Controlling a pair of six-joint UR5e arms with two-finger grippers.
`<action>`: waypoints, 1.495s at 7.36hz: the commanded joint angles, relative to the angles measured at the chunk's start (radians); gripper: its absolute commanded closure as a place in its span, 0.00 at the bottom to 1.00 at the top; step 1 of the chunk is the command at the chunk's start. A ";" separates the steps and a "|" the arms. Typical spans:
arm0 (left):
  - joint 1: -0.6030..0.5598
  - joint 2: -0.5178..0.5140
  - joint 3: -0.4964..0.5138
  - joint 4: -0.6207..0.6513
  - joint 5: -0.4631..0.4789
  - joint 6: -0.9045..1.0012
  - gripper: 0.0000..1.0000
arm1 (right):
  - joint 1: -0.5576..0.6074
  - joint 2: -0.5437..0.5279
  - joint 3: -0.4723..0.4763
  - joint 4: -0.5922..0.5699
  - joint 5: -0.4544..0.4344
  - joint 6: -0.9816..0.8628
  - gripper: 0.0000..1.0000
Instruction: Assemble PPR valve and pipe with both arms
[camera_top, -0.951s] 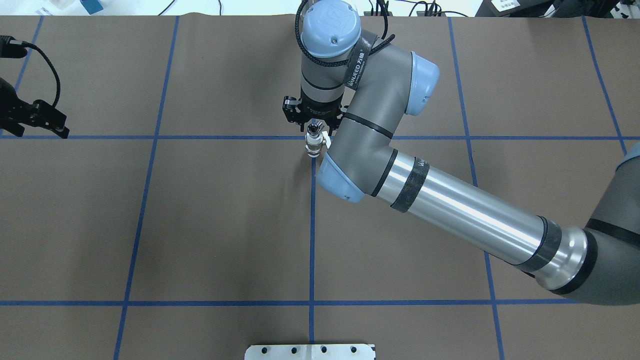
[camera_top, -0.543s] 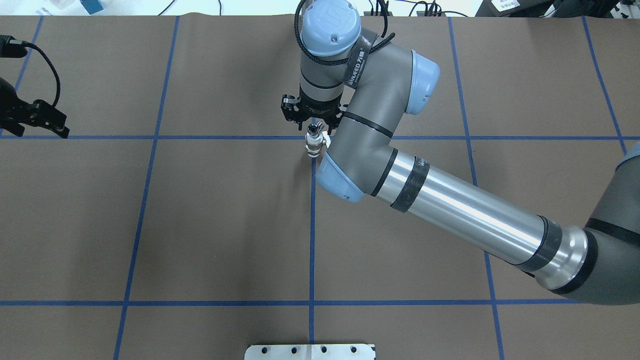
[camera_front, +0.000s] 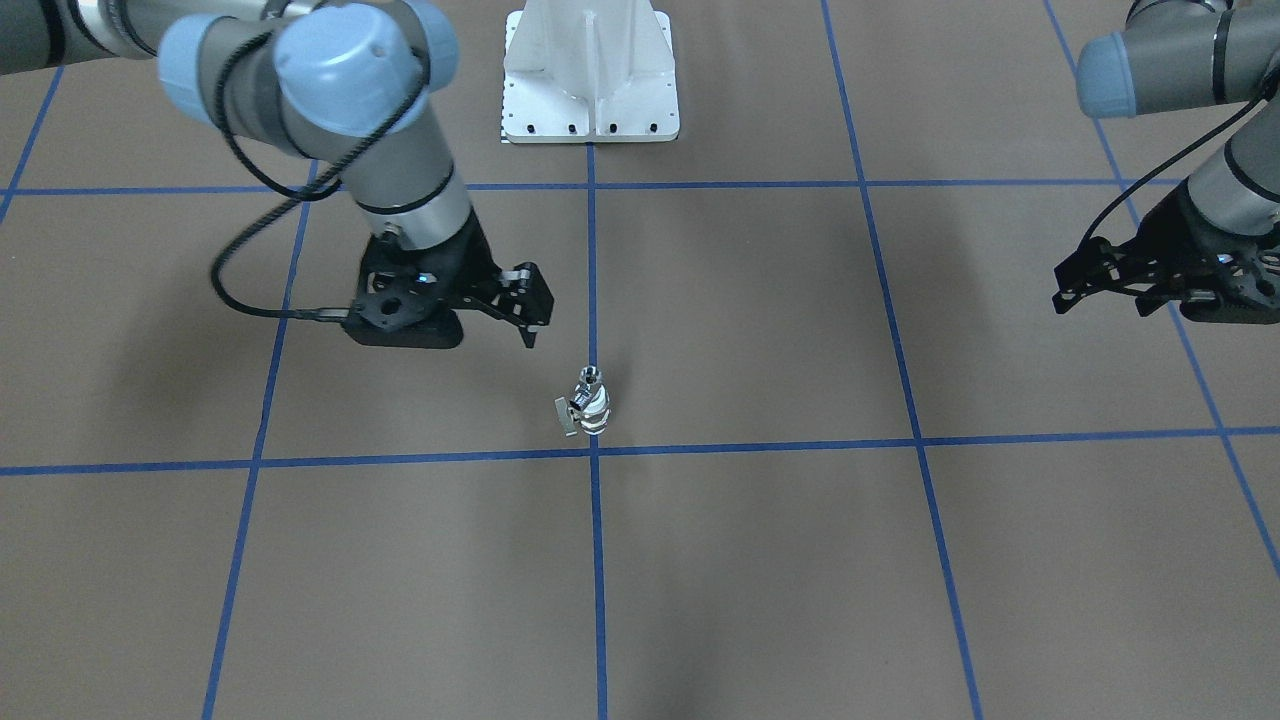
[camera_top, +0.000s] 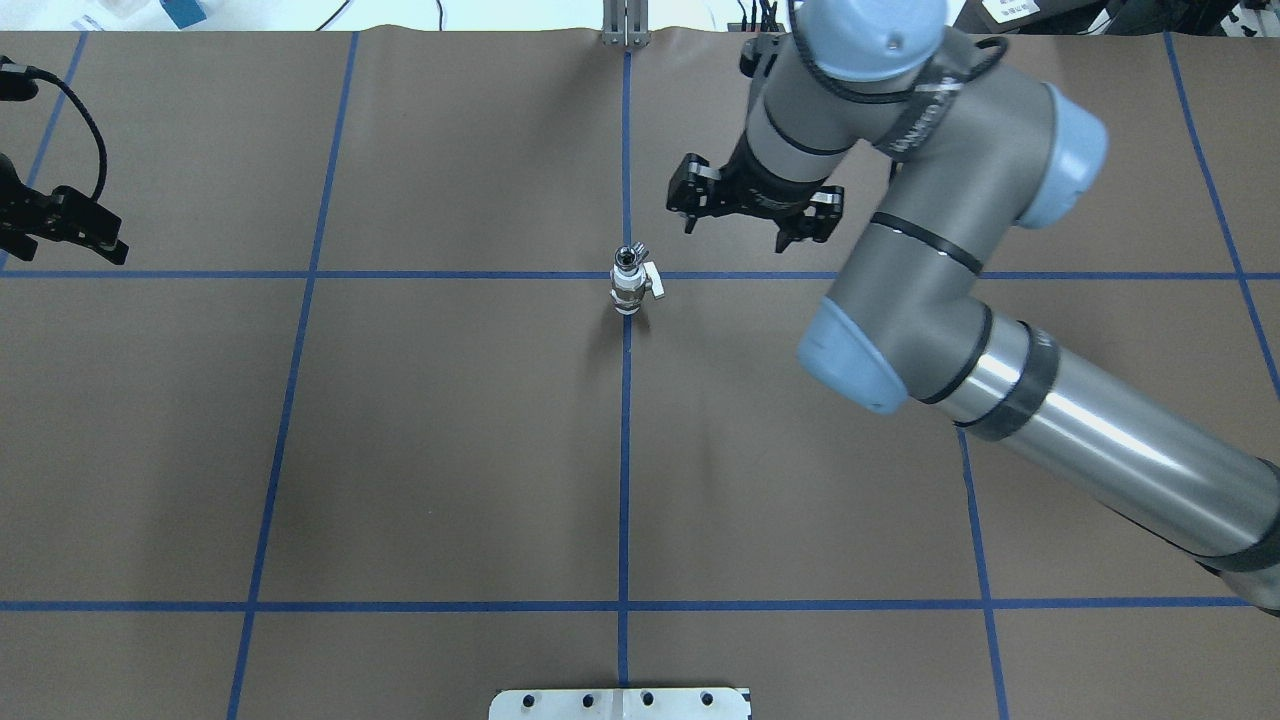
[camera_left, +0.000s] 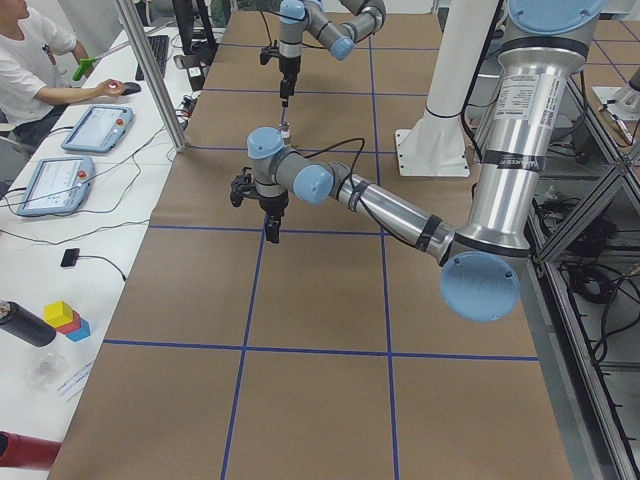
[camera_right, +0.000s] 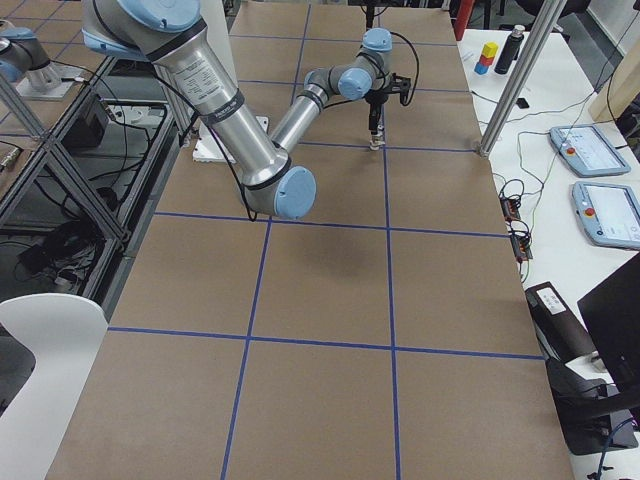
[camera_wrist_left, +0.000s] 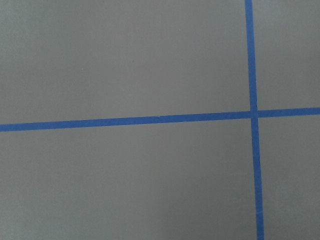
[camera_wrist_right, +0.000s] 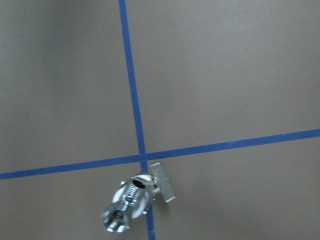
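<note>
The white PPR valve (camera_top: 630, 288) stands upright on the brown table at a crossing of blue tape lines, its small lever (camera_top: 653, 291) sticking out sideways. The chrome pipe (camera_top: 627, 256) sits on top of it. In the front-facing view the valve (camera_front: 594, 410) carries the pipe (camera_front: 591, 377). My right gripper (camera_top: 745, 228) hangs open and empty to the right of the pair, clear of it. The right wrist view shows valve (camera_wrist_right: 139, 194) and pipe (camera_wrist_right: 115, 220) at its lower edge. My left gripper (camera_top: 105, 245) is open and empty at the far left edge.
The white pedestal base (camera_front: 590, 70) stands at the robot's side of the table. Blue tape lines (camera_top: 625, 450) cross the brown cover. A person sits beside tablets (camera_left: 95, 128) past the table's left edge in the left view.
My right gripper has left its place right over the valve and pipe and swung off to the right and back. The pair stays standing. The left gripper barely moved.
</note>
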 joint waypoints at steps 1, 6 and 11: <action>-0.031 0.002 -0.002 0.029 0.005 0.038 0.00 | 0.099 -0.204 0.113 0.007 0.027 -0.198 0.01; -0.071 0.035 -0.004 0.126 -0.002 0.161 0.00 | 0.464 -0.552 0.094 0.007 0.191 -0.844 0.01; -0.215 0.129 0.003 0.174 -0.005 0.413 0.00 | 0.622 -0.632 -0.046 0.008 0.331 -1.108 0.01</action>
